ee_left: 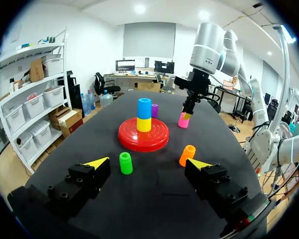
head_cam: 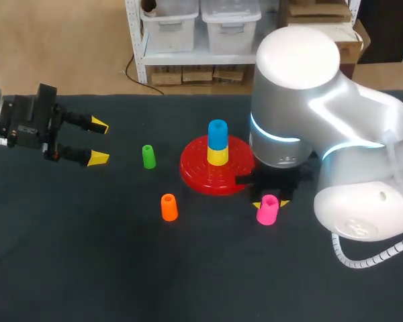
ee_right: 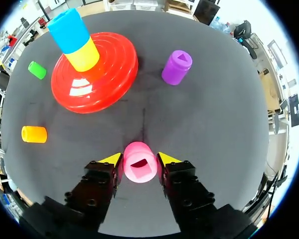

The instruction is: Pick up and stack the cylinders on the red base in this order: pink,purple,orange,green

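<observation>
The pink cylinder (head_cam: 267,209) (ee_right: 139,168) stands on the table right of the red base (head_cam: 195,169) (ee_right: 112,64). My right gripper (head_cam: 270,202) (ee_right: 140,160) is down around it, both yellow tips pressed against its sides. The purple cylinder (ee_right: 177,67) (ee_left: 154,110) stands beyond it, hidden behind my right arm in the head view. The orange cylinder (head_cam: 168,206) (ee_right: 34,134) and the green cylinder (head_cam: 148,156) (ee_right: 37,69) stand left of the base. My left gripper (head_cam: 97,141) (ee_left: 148,163) hovers open at the far left, holding nothing.
On the red base's peg a blue cylinder (head_cam: 217,133) sits on top of a yellow cylinder (head_cam: 217,155). My right arm's large white body (head_cam: 336,134) fills the right side of the table. The dark table surface (head_cam: 87,255) stretches along the front.
</observation>
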You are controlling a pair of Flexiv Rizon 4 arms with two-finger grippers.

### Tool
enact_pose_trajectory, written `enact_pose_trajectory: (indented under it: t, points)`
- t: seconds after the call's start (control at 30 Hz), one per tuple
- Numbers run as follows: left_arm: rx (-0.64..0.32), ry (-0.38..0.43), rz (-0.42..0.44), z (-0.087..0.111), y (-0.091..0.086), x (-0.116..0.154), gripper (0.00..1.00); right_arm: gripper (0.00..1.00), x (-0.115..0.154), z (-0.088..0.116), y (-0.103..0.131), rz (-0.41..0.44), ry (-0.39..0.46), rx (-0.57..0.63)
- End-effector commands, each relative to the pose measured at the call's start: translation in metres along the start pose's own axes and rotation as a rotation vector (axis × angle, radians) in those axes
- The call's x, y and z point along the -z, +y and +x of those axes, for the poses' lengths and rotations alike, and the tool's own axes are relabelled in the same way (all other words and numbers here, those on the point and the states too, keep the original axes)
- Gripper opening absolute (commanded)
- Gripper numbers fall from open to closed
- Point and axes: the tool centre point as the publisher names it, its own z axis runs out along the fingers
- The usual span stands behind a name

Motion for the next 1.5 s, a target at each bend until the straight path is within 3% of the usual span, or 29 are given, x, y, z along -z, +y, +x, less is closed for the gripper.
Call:
enact_pose_trajectory:
  t: [0.03, 0.1, 0.23, 0.33, 0.47, 0.5, 0.53, 0.6, 0.63, 0.9, 1.0, 1.17, 1.37, 1.5]
  points:
    - [0.000, 0.002, -0.001, 0.000, 0.000, 0.000, 1.00, 0.48, 0.001, 0.001, -0.001, -0.001, -0.002, -0.002]
    - [0.000, 0.002, -0.001, 0.000, 0.000, 0.000, 1.00, 0.50, 0.002, 0.000, 0.000, 0.000, -0.004, -0.001]
    - [0.000, 0.002, -0.001, 0.000, 0.000, 0.000, 1.00, 0.78, 0.002, 0.000, 0.000, 0.002, -0.005, 0.004]
    - [0.000, 0.002, -0.001, 0.000, 0.000, 0.000, 1.00, 0.78, 0.002, -0.001, 0.001, -0.001, -0.004, 0.007]
    - [0.000, 0.002, -0.001, 0.000, 0.000, 0.000, 1.00, 0.69, 0.002, -0.003, 0.001, -0.005, -0.005, 0.011]
    - [0.000, 0.002, -0.001, 0.000, 0.000, 0.000, 1.00, 0.61, 0.002, -0.003, 0.001, -0.006, -0.005, 0.011]
    - [0.000, 0.002, -0.001, 0.000, 0.000, 0.000, 1.00, 0.42, 0.002, -0.002, 0.002, -0.007, -0.005, 0.011]
    - [0.000, 0.002, -0.001, 0.000, 0.000, 0.000, 1.00, 0.23, 0.001, -0.001, 0.002, -0.009, -0.005, 0.009]
    - [0.000, 0.002, -0.001, 0.000, 0.000, 0.000, 1.00, 0.00, 0.001, 0.000, 0.002, -0.010, -0.005, 0.008]
    - [0.000, 0.002, -0.001, 0.000, 0.000, 0.000, 1.00, 0.00, 0.009, 0.005, 0.002, -0.003, -0.014, 0.008]
    - [0.000, 0.002, -0.001, 0.000, 0.000, 0.000, 1.00, 0.00, 0.019, -0.002, -0.001, 0.007, -0.037, 0.008]
    - [0.000, 0.002, -0.001, 0.000, 0.000, 0.000, 1.00, 0.00, 0.050, -0.050, -0.007, -0.024, -0.089, 0.078]
    - [0.000, 0.002, -0.001, 0.000, 0.000, 0.000, 1.00, 0.00, 0.087, -0.132, 0.002, -0.071, -0.095, 0.323]
    - [0.000, 0.002, -0.001, 0.000, 0.000, 0.000, 1.00, 0.00, 0.100, -0.171, 0.020, -0.108, -0.052, 0.482]
